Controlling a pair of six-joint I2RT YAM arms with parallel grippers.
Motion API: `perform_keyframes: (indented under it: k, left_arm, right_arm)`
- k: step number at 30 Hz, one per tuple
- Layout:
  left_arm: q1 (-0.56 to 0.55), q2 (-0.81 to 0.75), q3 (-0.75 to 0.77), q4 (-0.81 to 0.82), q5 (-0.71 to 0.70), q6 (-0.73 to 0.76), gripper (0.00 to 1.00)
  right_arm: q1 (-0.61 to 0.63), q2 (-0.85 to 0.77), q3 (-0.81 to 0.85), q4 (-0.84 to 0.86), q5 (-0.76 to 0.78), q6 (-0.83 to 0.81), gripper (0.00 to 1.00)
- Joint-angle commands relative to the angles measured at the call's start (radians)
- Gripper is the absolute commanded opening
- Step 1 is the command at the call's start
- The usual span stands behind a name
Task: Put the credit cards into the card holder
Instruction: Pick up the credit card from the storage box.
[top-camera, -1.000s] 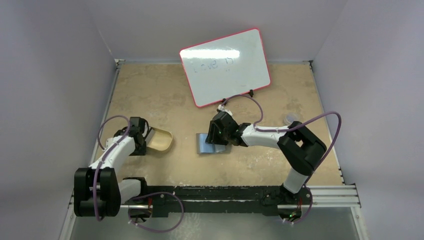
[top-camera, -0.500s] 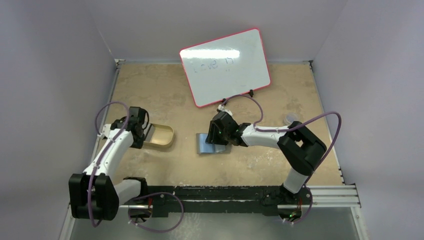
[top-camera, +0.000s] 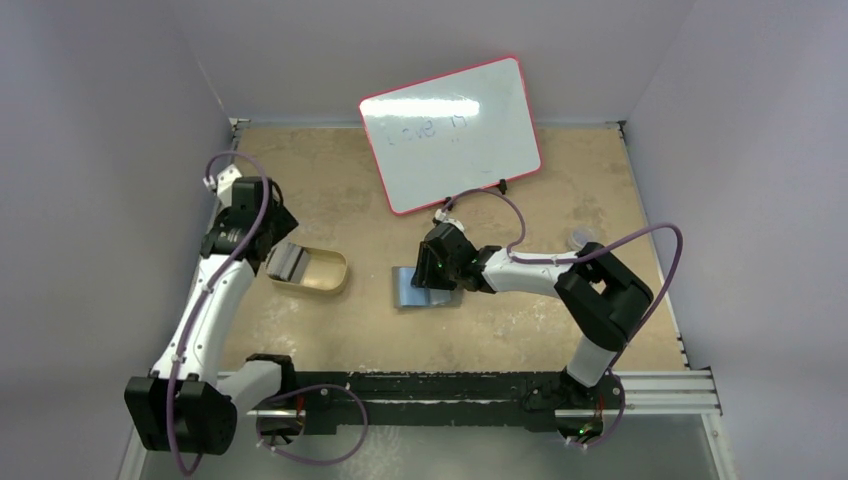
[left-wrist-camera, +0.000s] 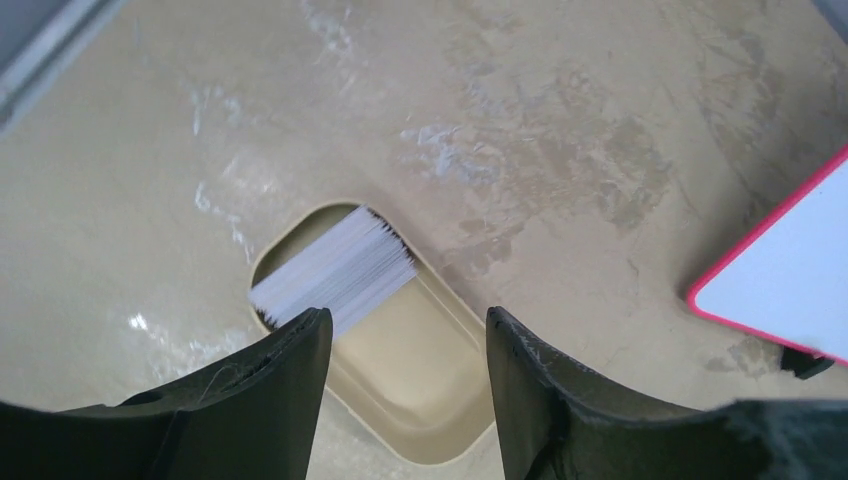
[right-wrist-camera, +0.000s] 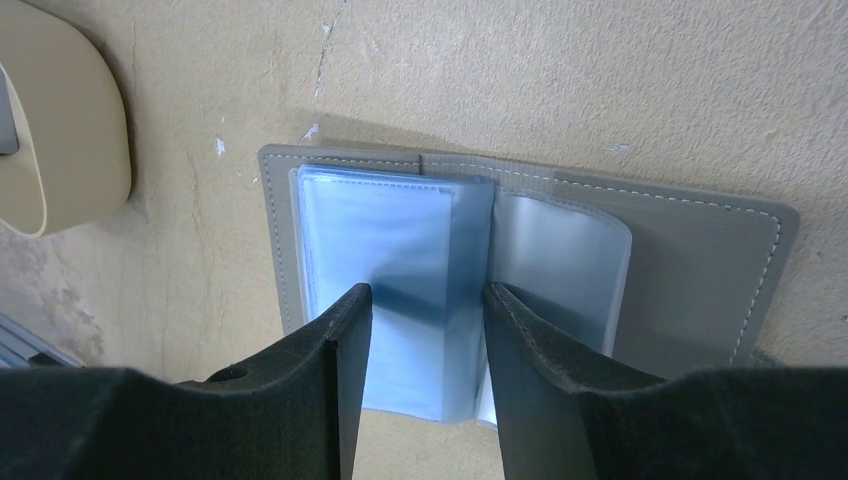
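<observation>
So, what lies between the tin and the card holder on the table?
Nothing. The top view shows only bare table between the tin and the card holder; the right wrist view agrees.

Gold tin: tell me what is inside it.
A stack of cards sits at one end of the tin; the rest is bare. Anything under the stack is hidden.

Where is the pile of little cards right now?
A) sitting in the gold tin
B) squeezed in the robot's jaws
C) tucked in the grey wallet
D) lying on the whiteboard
A: the stack of thin, pale-edged cards sits at one end of the shallow gold rounded-corner tin, not in the open grey wallet.
</observation>
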Motion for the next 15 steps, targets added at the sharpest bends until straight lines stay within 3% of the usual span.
perform_keyframes:
  k: [1, 6, 10, 15]
  left_arm:
    - [-0.010, 0.130, 0.121, 0.016, 0.051, 0.298, 0.57]
    - [-0.116, 0.251, 0.186, -0.087, -0.089, 0.467, 0.57]
    - [-0.160, 0.269, 0.127, -0.042, -0.030, 0.550, 0.58]
    - [-0.163, 0.315, 0.072, -0.055, -0.082, 0.613, 0.64]
  right_arm:
    - [0.007, 0.019, 0.018, -0.101, -0.019, -0.048, 0.48]
    - [0.007, 0.039, 0.047, -0.117, -0.020, -0.070, 0.48]
    - [0.007, 0.048, 0.049, -0.128, -0.020, -0.082, 0.48]
    - [0.007, 0.037, 0.044, -0.131, -0.013, -0.082, 0.48]
